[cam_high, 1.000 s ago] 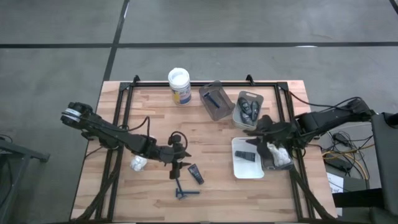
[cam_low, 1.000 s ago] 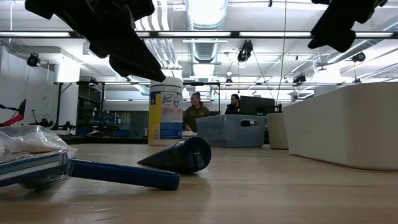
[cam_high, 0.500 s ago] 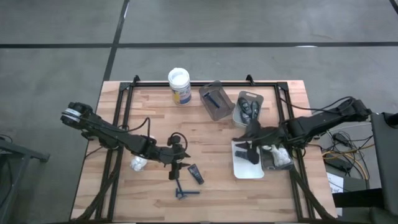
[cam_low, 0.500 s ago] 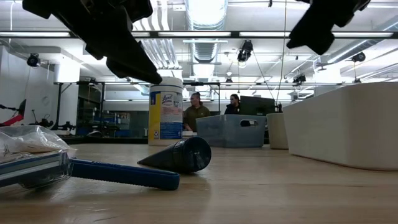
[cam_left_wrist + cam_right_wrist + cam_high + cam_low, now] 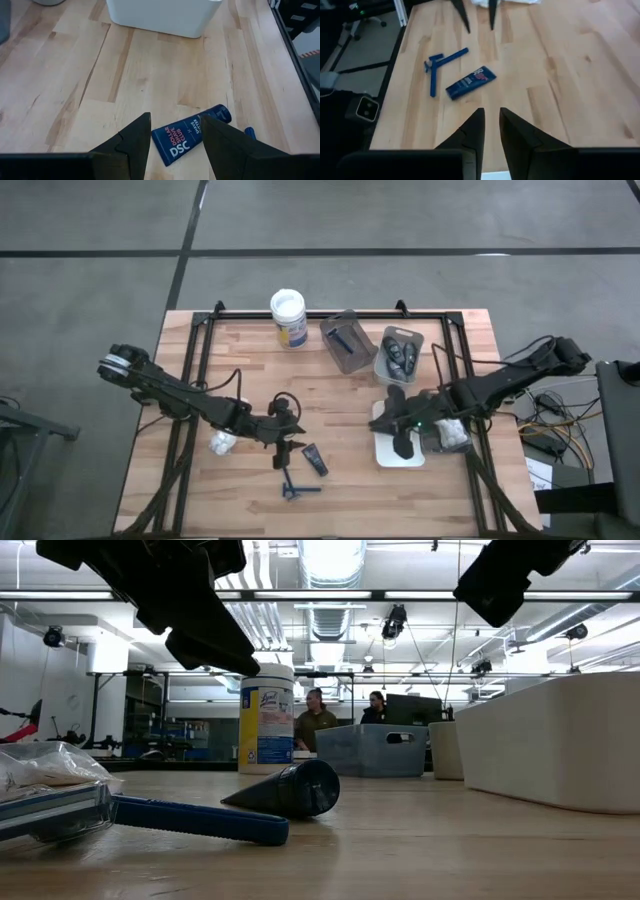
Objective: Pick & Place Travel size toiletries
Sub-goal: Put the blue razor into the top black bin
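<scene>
Far left on the wooden table (image 5: 330,395): a white lumpy packet (image 5: 222,443), lying just beside the left arm. In the low view, the same packet (image 5: 45,768) crinkled and clear-wrapped at the near left edge.

Next along: the left gripper (image 5: 281,450), hovering above the near-centre boards, fingers (image 5: 134,139) parted with a clear gap, nothing between them. Right under it in the left wrist view, a small navy tube (image 5: 189,135) with white lettering, flat on the wood, untouched. Same tube (image 5: 315,459) just right of the gripper from above; cap end (image 5: 290,790) turned toward the low camera.

Near of that: a blue razor (image 5: 298,486) lying flat, close to the tube, handle (image 5: 195,819) stretched across the low view.

At the far edge, left of centre: a white-lidded tub (image 5: 288,317) standing upright. Right of it, a grey tray (image 5: 352,358) holding one blue razor (image 5: 342,340). Beside that, a second grey tray (image 5: 385,367) with dark oval bottles (image 5: 402,353) inside.

Right of centre: the right gripper (image 5: 381,421) over the left rim of a white tray (image 5: 398,459), fingers (image 5: 474,131) drawn nearly together with only a narrow slit, clamped on nothing. Another white packet (image 5: 450,432) at the right side of that tray.
</scene>
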Controlling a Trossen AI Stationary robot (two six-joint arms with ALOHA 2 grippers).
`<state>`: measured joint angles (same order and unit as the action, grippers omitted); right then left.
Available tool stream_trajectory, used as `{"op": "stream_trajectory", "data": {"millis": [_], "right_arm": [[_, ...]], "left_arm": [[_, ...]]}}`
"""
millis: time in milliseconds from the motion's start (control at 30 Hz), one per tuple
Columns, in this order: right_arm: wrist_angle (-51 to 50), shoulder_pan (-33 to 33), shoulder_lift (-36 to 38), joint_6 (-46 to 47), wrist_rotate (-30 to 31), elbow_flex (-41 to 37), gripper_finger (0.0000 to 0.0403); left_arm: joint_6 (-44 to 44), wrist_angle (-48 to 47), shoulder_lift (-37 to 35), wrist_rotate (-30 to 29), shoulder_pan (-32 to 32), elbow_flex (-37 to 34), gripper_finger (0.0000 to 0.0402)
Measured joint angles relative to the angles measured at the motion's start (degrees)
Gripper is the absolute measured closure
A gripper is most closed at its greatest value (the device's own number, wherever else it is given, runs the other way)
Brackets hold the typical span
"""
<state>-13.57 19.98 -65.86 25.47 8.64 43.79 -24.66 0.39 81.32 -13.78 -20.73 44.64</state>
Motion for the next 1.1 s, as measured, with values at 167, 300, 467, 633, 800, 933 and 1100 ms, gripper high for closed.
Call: {"op": "stream_trajectory", "data": {"millis": [167, 300, 467, 633, 800, 933, 1100], "right_arm": [[3.2, 3.7, -2.2, 0.0, 0.2, 0.0, 0.0361], [5.5, 6.4, -3.5, 0.0, 0.3, 0.0, 0.0366], [9.4, 8.9, -5.3, 0.3, 0.4, 0.0, 0.0370], [12.5, 10.4, -8.6, 1.1, 0.5, 0.0, 0.0360], [19.4, 11.5, -13.0, 1.1, 0.5, 0.0, 0.0347], [24.4, 12.6, -15.4, 1.1, 0.5, 0.3, 0.0336], [27.5, 14.4, -16.9, 1.1, 0.5, 1.1, 0.0324]], "left_arm": [[-0.9, 1.1, 0.0, 0.0, -0.3, 0.0, 0.0225], [-0.9, 2.4, 0.0, 0.0, -1.1, 0.0, 0.0225], [-0.9, 2.7, 0.0, 0.0, -2.9, 0.0, 0.0225], [-0.9, 3.5, 0.0, 0.0, -5.7, 0.0, 0.0225], [-0.9, 4.7, 0.0, -0.4, -8.6, 0.0, 0.0225], [-1.5, 5.9, 0.3, -1.0, -10.6, 0.0, 0.0225], [-2.4, 9.1, 2.9, -1.6, -12.3, 0.0, 0.0225]]}}
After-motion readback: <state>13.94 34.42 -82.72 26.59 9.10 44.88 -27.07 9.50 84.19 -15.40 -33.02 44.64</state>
